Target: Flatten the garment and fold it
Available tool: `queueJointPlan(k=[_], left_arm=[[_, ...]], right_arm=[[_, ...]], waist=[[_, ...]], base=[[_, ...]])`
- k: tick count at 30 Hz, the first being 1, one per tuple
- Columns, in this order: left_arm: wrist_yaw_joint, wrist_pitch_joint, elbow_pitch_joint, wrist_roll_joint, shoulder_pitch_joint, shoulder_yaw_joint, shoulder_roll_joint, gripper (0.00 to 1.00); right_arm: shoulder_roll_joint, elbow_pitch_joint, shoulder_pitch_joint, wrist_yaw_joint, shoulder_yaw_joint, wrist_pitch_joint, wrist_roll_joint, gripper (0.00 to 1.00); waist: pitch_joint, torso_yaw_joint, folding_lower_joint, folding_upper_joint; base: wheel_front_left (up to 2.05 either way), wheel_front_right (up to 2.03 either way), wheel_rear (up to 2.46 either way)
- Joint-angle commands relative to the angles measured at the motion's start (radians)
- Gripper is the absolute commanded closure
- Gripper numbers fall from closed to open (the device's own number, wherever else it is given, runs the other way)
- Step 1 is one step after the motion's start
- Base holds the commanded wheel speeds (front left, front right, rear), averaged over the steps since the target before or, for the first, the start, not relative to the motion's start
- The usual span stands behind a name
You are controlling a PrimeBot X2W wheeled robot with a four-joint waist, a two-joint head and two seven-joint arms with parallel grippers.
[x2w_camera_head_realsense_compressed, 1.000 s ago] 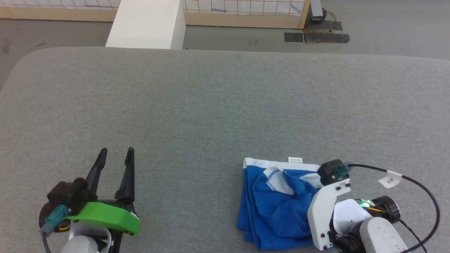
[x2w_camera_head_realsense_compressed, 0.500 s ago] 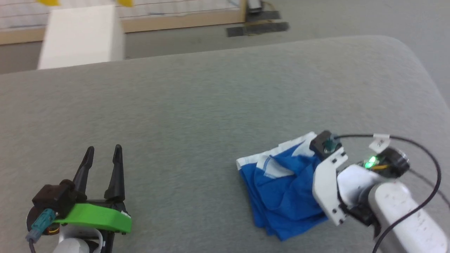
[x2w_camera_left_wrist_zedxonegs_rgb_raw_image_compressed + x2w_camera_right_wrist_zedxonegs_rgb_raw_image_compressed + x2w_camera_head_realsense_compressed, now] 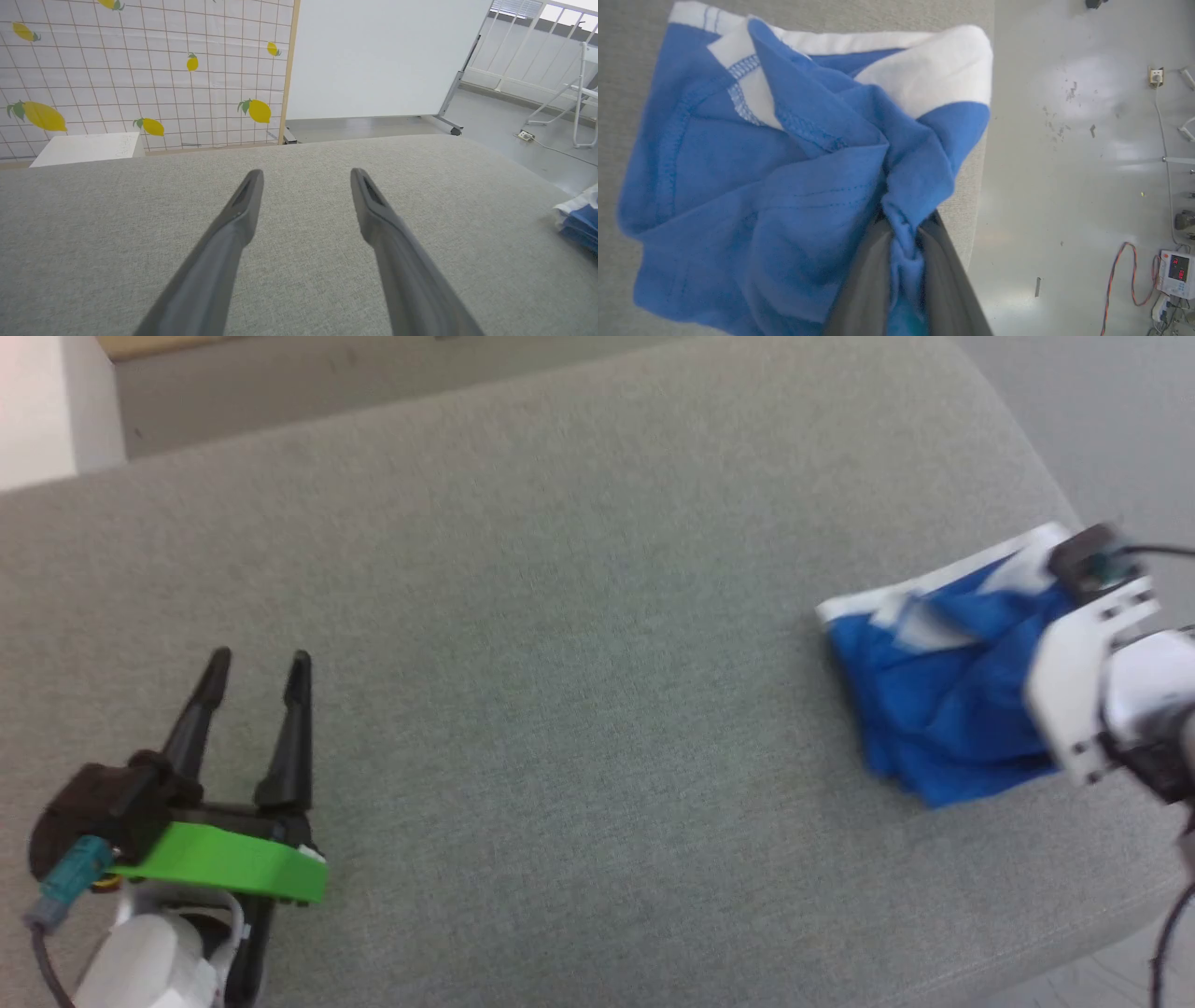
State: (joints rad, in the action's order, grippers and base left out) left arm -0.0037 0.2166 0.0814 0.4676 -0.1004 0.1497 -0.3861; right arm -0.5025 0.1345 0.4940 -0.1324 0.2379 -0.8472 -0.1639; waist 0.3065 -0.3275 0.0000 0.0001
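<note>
The garment (image 3: 934,709) sits bunched in a rumpled blue heap close to the right edge of the grey padded table (image 3: 579,616), with its white trim turned toward the table's far side. The right claw (image 3: 903,224) is pinched on a gathered ridge of the blue cloth, squeezed between its two dark fingers. The rest of the garment spreads away from the fingertips over the table. Its broad white band reaches right up to the table's edge, with the floor (image 3: 1064,186) just beyond. Whether the gripped part of the heap rests on the table or is lifted off it cannot be told. The left claw (image 3: 257,663) is over the table's near left part, well apart from the garment, its fingers spread wide above the grey fabric
</note>
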Motion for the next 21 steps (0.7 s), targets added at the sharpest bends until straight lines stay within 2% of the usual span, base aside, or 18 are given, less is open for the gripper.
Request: queueJointPlan(k=[1,6,10,11,12,13,17,21], left_arm=[[-0.002,-0.006,0.012,-0.004,-0.015,-0.01,-0.019,0.0],[0.002,-0.029,0.054,-0.004,-0.013,-0.037,-0.061,0.0],[0.002,-0.046,0.077,-0.001,-0.005,-0.054,-0.091,0.0],[0.001,-0.048,0.082,0.0,-0.003,-0.057,-0.096,0.0],[0.001,-0.051,0.083,0.001,-0.002,-0.058,-0.099,0.0],[0.0,-0.054,0.085,0.002,0.0,-0.059,-0.103,0.0],[0.002,-0.051,0.08,0.003,-0.007,-0.053,-0.099,0.0],[0.01,-0.038,0.052,0.004,-0.009,-0.041,-0.077,0.0]], right_arm=[[-0.009,0.006,0.021,0.002,-0.035,0.019,0.026,1.0],[-0.011,0.033,0.03,0.002,-0.177,0.058,0.118,1.0],[0.027,0.059,0.031,0.002,-0.282,0.088,0.19,1.0],[0.041,0.069,0.03,0.002,-0.306,0.095,0.211,0.9],[0.056,0.077,0.029,0.002,-0.327,0.097,0.223,0.6],[0.076,0.082,0.03,0.002,-0.358,0.106,0.24,0.0],[0.117,0.085,0.028,0.002,-0.436,0.15,0.296,0.0],[0.123,0.053,0.024,0.002,-0.48,0.194,0.287,0.0]], waist=[[0.118,0.01,0.0,-0.0001],[0.186,0.043,0.0,-0.0001],[0.217,0.057,0.0,-0.0001],[0.221,0.06,0.0,-0.0001],[0.223,0.062,0.0,-0.0001],[0.223,0.064,0.0,-0.0001],[0.201,0.079,0.0,-0.0001],[0.133,0.098,0.0,-0.0001]], base=[[0.0,0.0,0.0],[0.0,0.0,0.0],[0.0,0.0,0.0],[0.0,0.0,0.0],[0.0,0.0,0.0],[0.0,0.0,0.0],[0.0,0.0,0.0],[0.0,0.0,0.0]])
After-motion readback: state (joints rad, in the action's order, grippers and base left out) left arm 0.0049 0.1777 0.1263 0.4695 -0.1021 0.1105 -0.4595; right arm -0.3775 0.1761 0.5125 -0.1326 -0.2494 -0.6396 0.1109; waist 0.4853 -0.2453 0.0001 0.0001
